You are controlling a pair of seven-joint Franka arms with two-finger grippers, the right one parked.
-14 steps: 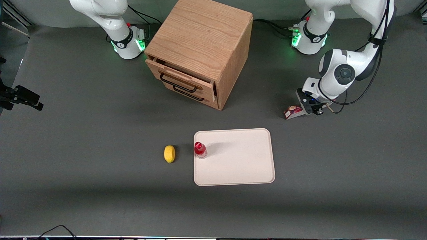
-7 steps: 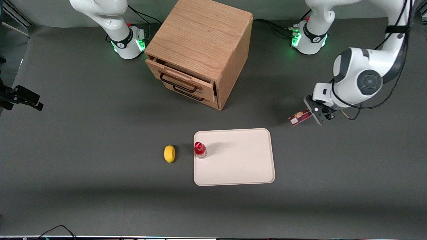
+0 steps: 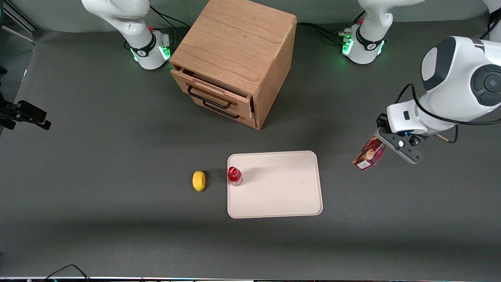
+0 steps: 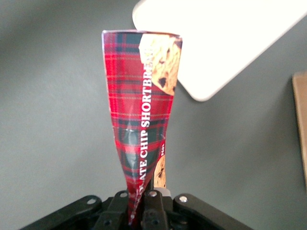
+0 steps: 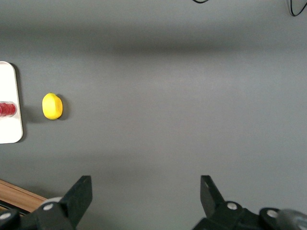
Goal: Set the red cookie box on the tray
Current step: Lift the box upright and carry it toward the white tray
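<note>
1. Left arm's black two-finger gripper (image 3: 385, 147) is clamped on one end of the long dark red plaid cookie box (image 3: 369, 153), held in the air toward the working arm's end of the table.
2. Box (image 4: 142, 103) is tilted, pinched flat at the fingers (image 4: 152, 211), free end pointing up and toward the tray's side.
3. Flat pale cream-pink rectangular tray (image 3: 282, 196) lies on the grey table, apart from the box.
4. Small red-capped bottle (image 3: 235, 176) stands on the tray's edge; a yellow lemon-like fruit (image 3: 199, 180) sits beside it, off the tray.
5. Wooden 2-drawer cabinet (image 3: 235, 58) is farther from the front camera.
</note>
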